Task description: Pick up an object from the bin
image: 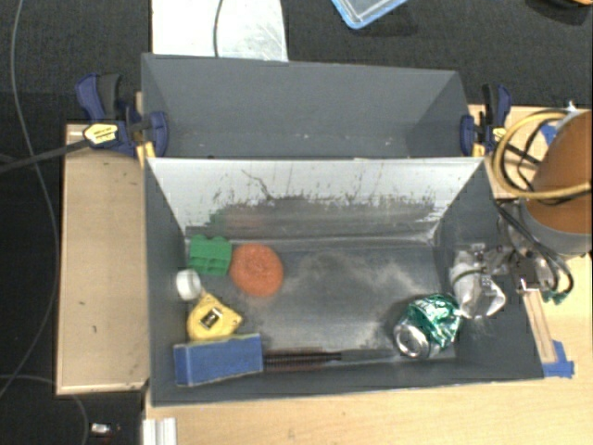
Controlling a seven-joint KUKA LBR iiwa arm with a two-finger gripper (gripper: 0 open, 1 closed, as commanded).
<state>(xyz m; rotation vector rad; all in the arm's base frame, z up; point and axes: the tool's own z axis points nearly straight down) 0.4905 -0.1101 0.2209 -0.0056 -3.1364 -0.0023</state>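
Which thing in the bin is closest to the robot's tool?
The crushed green can, lying at the right of the bin beside the tool. The green block, orange ball, yellow tape measure and blue block all lie far off at the left.

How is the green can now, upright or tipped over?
Tipped over: the green can lies on its side, dented, its silver end facing lower left.

No legible text, brand or number; markings on crushed green can and yellow tape measure unreadable.
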